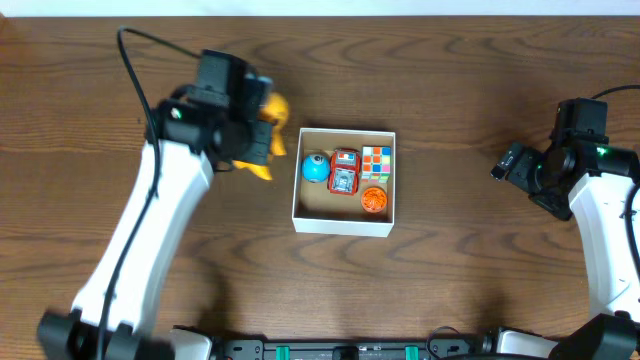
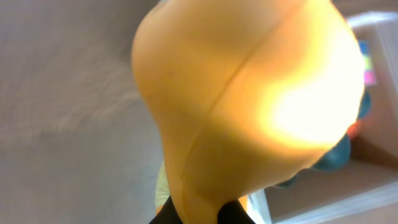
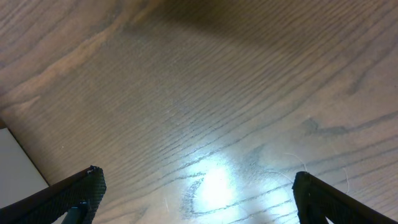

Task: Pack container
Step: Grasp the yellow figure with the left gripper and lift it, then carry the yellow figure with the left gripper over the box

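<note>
The container is a small white-walled box with a tan inside, at the table's middle. It holds a blue ball, a red toy, a colour cube and an orange round toy. My left gripper is shut on a yellow-orange toy just left of the container; the toy fills the left wrist view, with the container's white wall at lower right. My right gripper is open and empty over bare wood, well right of the container.
The wooden table spreads around the container. A white container corner shows at the left edge of the right wrist view. Black base hardware runs along the front edge.
</note>
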`<action>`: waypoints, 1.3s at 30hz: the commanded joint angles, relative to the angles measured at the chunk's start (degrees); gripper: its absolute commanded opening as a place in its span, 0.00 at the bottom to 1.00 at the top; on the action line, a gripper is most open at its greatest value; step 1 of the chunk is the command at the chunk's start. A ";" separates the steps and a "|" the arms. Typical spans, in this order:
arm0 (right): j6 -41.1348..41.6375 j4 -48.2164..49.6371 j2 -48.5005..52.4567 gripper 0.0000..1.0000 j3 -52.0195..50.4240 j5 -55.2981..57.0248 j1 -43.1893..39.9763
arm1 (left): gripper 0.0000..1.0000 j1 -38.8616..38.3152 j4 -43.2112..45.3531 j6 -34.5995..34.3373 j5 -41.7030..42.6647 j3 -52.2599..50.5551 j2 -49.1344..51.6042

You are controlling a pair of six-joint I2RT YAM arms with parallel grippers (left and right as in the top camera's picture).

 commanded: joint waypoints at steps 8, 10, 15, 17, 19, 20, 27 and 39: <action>-0.61 -0.07 0.39 0.99 -0.07 0.04 -0.35 | 0.06 -17.68 -0.31 18.45 0.94 -1.44 2.40; -0.59 -0.07 0.39 0.99 -0.07 0.04 -0.35 | 0.06 -18.62 -0.33 18.75 0.94 -1.57 4.61; -0.59 -0.07 0.39 0.99 -0.07 0.04 -0.35 | 0.06 -19.21 -0.31 19.41 0.96 -1.57 10.62; -0.59 -0.07 0.39 0.99 -0.07 0.02 -0.35 | 0.06 -19.21 -0.31 19.39 0.96 -1.57 12.28; -0.59 -0.07 0.39 0.99 -0.07 0.04 -0.35 | 0.06 -19.21 -0.28 19.41 0.96 -1.57 14.16; -0.59 -0.07 0.39 0.99 -0.07 0.04 -0.35 | 0.06 -19.21 -0.28 19.39 0.96 -1.57 14.91; -0.59 -0.07 0.39 0.99 -0.07 0.04 -0.35 | 0.06 -19.21 -0.35 19.34 0.96 -1.57 17.75; -0.61 -0.09 0.39 0.99 -0.07 0.04 -0.35 | 0.81 -19.21 -2.05 16.83 0.94 -1.51 16.55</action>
